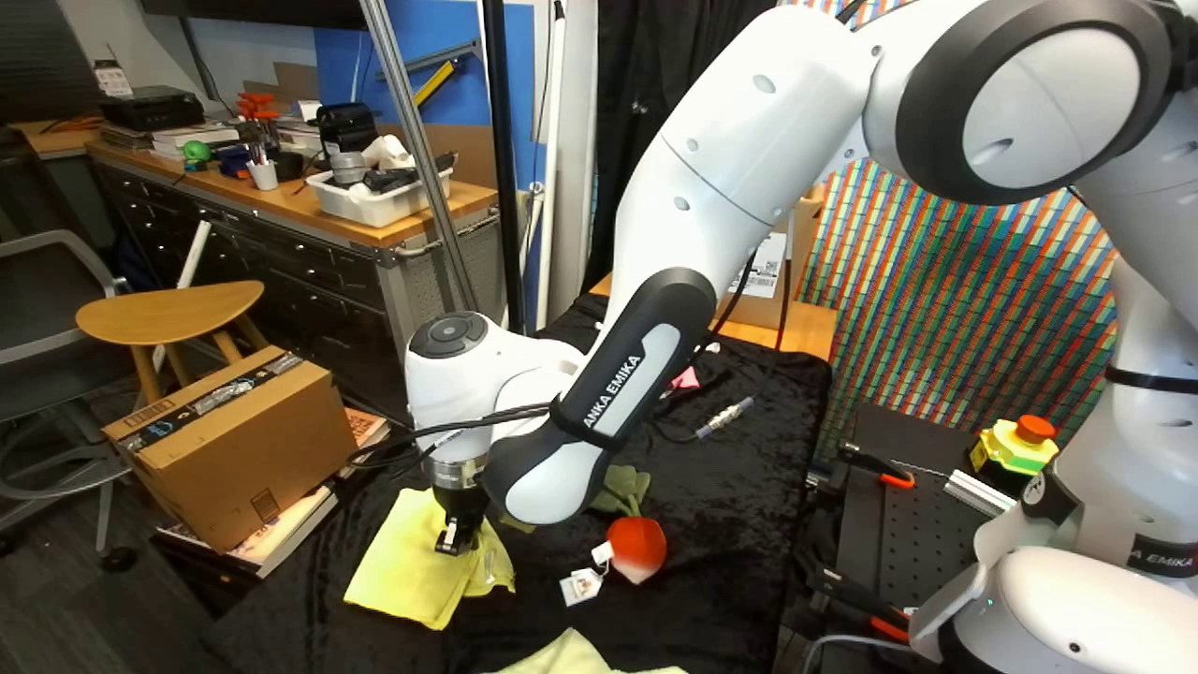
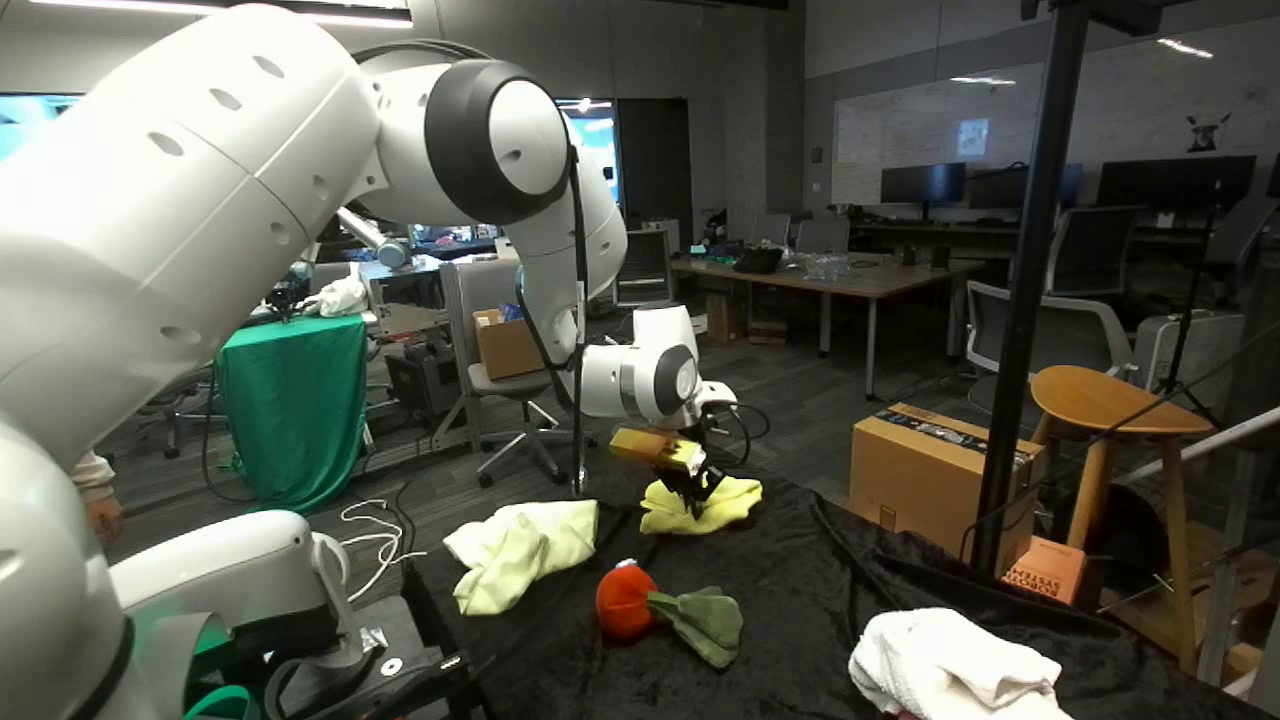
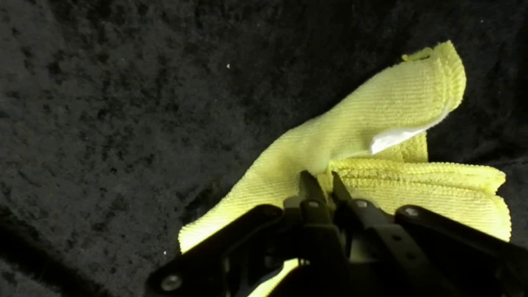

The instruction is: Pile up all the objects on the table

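Over on the black velvety table (image 1: 730, 534), a bright yellow cloth (image 1: 410, 571) is lying loosely folded, and the gripper (image 3: 319, 175) is right down in it: jaws pretty much together, a fold of the fabric pinched between them going by the wrist view. Near that there's a plush radish (image 2: 626, 602) on its side, green leaves (image 2: 706, 622) flopped out and a little white tag (image 1: 581, 587) beside it. A rumpled pale yellow cloth (image 2: 530, 550) is also near, showing in both exterior views, while a crumpled white cloth (image 2: 950, 660) sits well apart. Some pink cloth (image 1: 688, 378) peeks past the robot arm (image 1: 730, 140), mostly hidden, so can't say how it lies. Off the table, a cardboard box (image 1: 243, 440) sits on some books (image 1: 298, 526), a wooden stool (image 1: 173, 314) just beside it, and the workbench (image 1: 473, 201) further back holds a cluttered white bin (image 1: 379, 208).
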### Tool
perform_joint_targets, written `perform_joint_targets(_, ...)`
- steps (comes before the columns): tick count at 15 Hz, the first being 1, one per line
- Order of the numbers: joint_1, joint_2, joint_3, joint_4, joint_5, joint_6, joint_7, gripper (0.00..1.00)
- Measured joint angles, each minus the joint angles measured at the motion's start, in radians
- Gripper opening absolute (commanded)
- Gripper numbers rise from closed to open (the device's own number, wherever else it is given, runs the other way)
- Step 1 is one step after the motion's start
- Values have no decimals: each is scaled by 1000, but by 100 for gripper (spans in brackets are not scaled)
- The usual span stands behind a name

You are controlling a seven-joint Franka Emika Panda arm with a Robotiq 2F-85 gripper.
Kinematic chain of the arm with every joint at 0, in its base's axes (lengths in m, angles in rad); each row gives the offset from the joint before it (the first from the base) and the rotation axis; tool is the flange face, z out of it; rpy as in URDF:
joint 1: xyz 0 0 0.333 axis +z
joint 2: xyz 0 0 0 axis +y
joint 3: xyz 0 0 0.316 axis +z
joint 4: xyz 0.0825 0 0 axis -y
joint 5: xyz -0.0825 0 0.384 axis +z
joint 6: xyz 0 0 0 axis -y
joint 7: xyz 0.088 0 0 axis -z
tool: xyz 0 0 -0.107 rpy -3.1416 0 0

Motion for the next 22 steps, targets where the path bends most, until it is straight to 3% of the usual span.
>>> perform_joint_targets(9, -13, -78, -11, -59, 0, 85, -21, 3)
perform_joint_targets(14, -55, -192, -52, -216, 1, 199, -20, 3)
perform_joint_targets(22, -60, -410, -209, -505, 17, 350, 53, 3)
